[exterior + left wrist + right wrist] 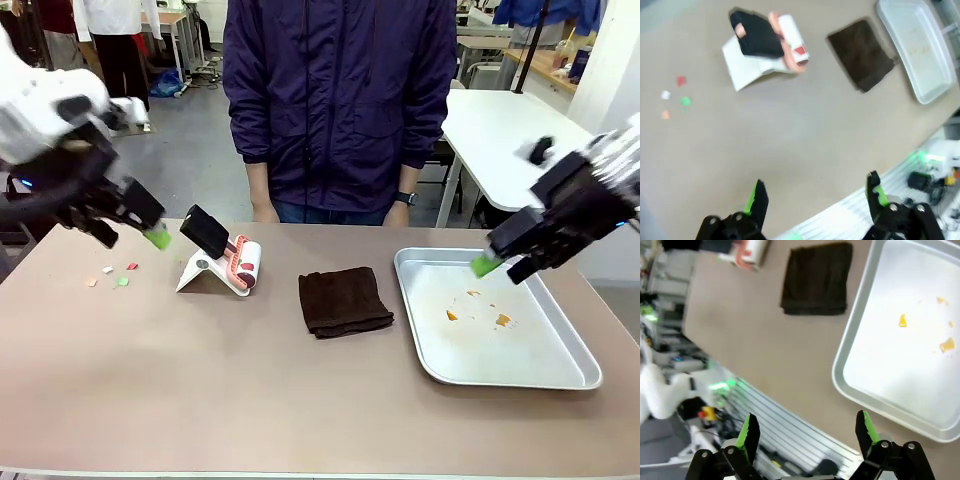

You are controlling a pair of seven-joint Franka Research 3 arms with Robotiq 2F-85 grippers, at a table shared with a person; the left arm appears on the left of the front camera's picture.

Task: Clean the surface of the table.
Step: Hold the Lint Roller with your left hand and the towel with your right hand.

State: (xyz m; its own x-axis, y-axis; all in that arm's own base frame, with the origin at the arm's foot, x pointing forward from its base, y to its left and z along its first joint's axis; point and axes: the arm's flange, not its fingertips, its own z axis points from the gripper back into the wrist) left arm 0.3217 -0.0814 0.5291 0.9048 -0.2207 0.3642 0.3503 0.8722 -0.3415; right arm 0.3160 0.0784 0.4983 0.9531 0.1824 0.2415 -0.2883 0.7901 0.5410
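The table (200, 400) spreads across the foreground. The left gripper (815, 200) hangs released over its left end, and the right gripper (807, 432), likewise wide and empty, hangs above the tray (590, 378). I would pinch the dark cloth (345, 300) at one edge, keep it flat, and sweep the small scraps (112, 275), possibly paper, in one pass.

We see a smooth, matt taupe surface (200, 380). By the right gripper (503, 268) sits a metal tray (560, 375) with a dull sheen; left of that gripper, the brown cloth (345, 300) looks soft and napped.
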